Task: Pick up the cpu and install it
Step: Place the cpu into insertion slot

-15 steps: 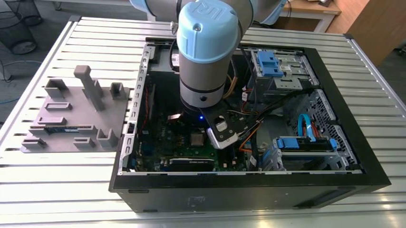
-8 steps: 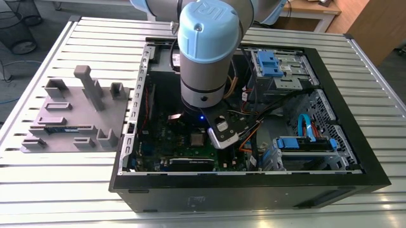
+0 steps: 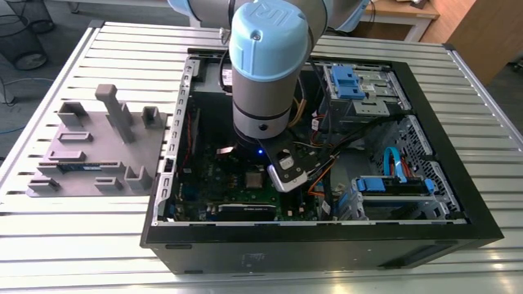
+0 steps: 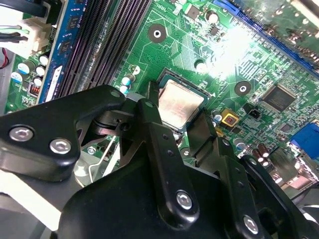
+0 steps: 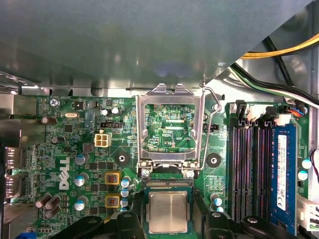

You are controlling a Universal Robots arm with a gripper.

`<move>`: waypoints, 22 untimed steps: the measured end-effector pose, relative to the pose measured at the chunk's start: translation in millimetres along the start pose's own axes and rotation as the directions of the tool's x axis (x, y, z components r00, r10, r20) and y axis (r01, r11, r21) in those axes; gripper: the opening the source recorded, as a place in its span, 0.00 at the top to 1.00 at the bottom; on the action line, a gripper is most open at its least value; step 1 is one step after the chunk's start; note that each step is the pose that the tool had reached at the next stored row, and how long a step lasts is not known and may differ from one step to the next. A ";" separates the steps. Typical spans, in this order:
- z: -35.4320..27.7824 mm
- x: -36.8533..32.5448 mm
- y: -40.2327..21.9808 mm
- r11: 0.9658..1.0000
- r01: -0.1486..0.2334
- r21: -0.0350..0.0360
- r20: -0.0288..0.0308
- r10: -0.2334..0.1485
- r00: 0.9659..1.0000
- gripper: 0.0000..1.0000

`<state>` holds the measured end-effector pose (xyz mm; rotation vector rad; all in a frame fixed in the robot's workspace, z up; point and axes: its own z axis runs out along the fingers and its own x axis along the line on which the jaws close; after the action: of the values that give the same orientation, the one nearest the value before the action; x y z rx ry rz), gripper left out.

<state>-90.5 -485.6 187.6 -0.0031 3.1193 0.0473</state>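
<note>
the arm [image 3: 261, 73] reaches straight down into the open computer case [image 3: 327, 254], which lies on its side on the slatted metal counter [image 3: 82, 245]. from where i stand the thing to steer by is the silver socket frame [image 5: 169, 124] on the green motherboard [image 5: 65, 149]. it stands swung open, with bare board showing through its window. the cpu [image 4: 180, 103] lies flat, shiny top up, just beside the hinge end of that frame. it is level with the board and ringed by a dark socket edge in both wrist views. the end effector [image 4: 175, 115] is right down at the cpu, its black body straddling the chip. i cannot tell whether it is clamped on the chip or slack. the black memory slots [image 5: 249, 169] run alongside the frame, one of them holding a blue stick [image 5: 283, 174]. well apart from the frame, outside the case toward the exterior view's left, a grey tray [image 3: 90, 153] sits on the counter.
</note>
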 end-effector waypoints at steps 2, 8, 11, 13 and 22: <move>0.0 0.0 0.0 1.000 0.000 0.000 0.000 0.000 1.000 0.53; 0.2 -0.1 0.0 1.000 0.000 0.000 0.000 0.000 1.000 0.46; 0.1 0.0 0.0 1.000 0.000 0.000 0.000 0.000 1.000 0.46; 0.1 0.0 0.0 1.000 0.000 0.000 0.000 0.000 1.000 0.46; 0.0 0.0 0.0 1.000 0.000 0.000 0.000 0.000 1.000 0.52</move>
<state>-90.5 -485.6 187.6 -0.0030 3.1194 0.0473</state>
